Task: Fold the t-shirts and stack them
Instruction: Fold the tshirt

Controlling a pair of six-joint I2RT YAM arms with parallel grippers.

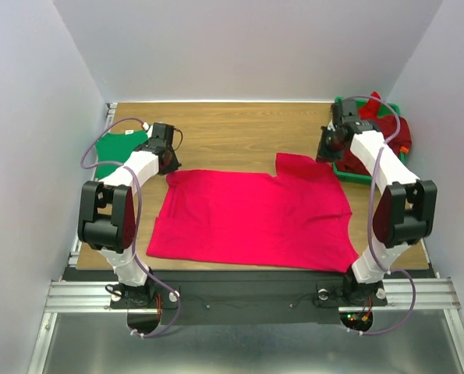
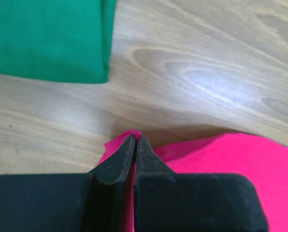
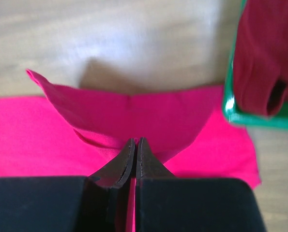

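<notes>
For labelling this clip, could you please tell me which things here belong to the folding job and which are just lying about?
Job: bright pink-red cloth t-shirt; folded green cloth t-shirt; dark red cloth shirt.
Lying about: green plastic tray; wooden table.

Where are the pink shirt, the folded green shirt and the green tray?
pink-red t-shirt [image 1: 251, 218], top view, middle of its spread body.
green t-shirt [image 2: 47, 38], left wrist view, its flat face.
green tray [image 3: 260, 121], right wrist view, its rim.

Spread t-shirt [image 1: 251, 218] at centre of table [image 1: 232, 132], folded t-shirt [image 1: 116, 152] far left, tray [image 1: 351, 174] far right holding more t-shirts [image 1: 402, 134].
</notes>
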